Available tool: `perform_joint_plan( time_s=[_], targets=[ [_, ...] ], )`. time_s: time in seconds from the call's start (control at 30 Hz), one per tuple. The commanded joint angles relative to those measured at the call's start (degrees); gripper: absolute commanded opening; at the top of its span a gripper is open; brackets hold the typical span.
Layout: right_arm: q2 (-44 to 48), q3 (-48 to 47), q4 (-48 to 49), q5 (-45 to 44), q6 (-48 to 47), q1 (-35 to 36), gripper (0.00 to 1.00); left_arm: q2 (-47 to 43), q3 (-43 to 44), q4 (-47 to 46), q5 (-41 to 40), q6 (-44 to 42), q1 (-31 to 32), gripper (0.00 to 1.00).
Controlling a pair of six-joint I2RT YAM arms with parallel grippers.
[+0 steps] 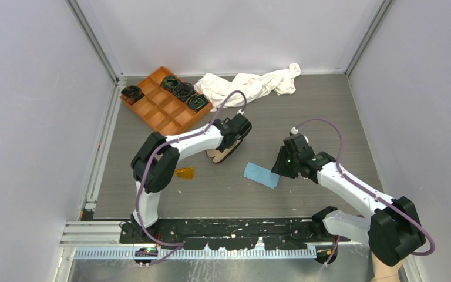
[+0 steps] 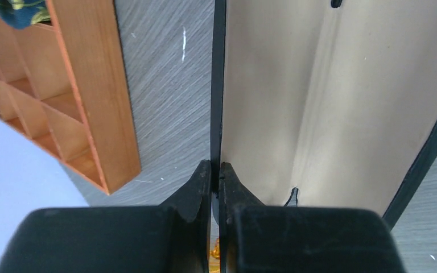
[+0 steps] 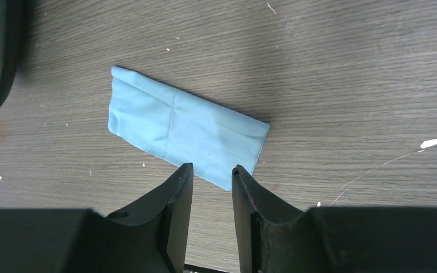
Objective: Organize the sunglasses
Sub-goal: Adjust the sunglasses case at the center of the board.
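The step in hand, as I judged it, was readying the case before the glasses went in. My left gripper was pinched tight on the thin black rim of the black oval glasses case, one finger outside the shell and the other against its beige lining, with the case lying open on the grey wood-grain table. My right gripper hung just above the near edge of the folded light blue cloth, its fingers parted by a narrow gap and gripping nothing.

The small sunglasses with translucent orange-amber lenses lay flat on the table beneath my left forearm, to the left of the case and not touching it. They were well apart from my right fingers, beyond the blue cloth; in the right wrist view only an amber sliver showed at the left edge. Neither gripper was on them.

Since my left fingers were occupied with the rim, the next move probably called for my right arm to cross over the cloth and take the glasses by the frame, or for my left to let the case go first. I thought the thin amber arms would need a light, centred grip.
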State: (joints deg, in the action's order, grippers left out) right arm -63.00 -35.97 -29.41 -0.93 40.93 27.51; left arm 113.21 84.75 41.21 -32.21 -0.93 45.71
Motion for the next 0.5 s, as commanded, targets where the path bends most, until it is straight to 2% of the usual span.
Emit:
perform_joint_plan(
  time_s=[0.0, 0.13, 0.27, 0.33, 0.47],
  targets=[
    [1.3, 0.83, 1.64, 0.14, 0.71, -0.16, 0.38, -5.15, -4.32, -11.76, -13.19, -3.62, 1.65, 0.0],
    [2.0, 1.46, 1.37, 0.14, 0.67, -0.16, 0.38, -7.02, -8.75, -17.92, -15.59, -6.09, 3.53, 0.09],
    [2.06, 1.58, 1.46, 0.14, 0.57, -0.18, 0.38, -8.18, -9.41, -18.47, -15.23, -6.15, 4.57, 0.33],
    [1.87, 1.28, 1.37, 0.14, 0.38, -0.22, 0.38, -8.92, -8.64, -17.3, -14.54, -5.58, 4.64, 0.39],
    [1.74, 0.51, 0.97, 0.07, 0.15, -0.18, 0.38, -11.03, -6.48, -14.96, -12.83, -4.31, 4.65, 0.42]
  ],
)
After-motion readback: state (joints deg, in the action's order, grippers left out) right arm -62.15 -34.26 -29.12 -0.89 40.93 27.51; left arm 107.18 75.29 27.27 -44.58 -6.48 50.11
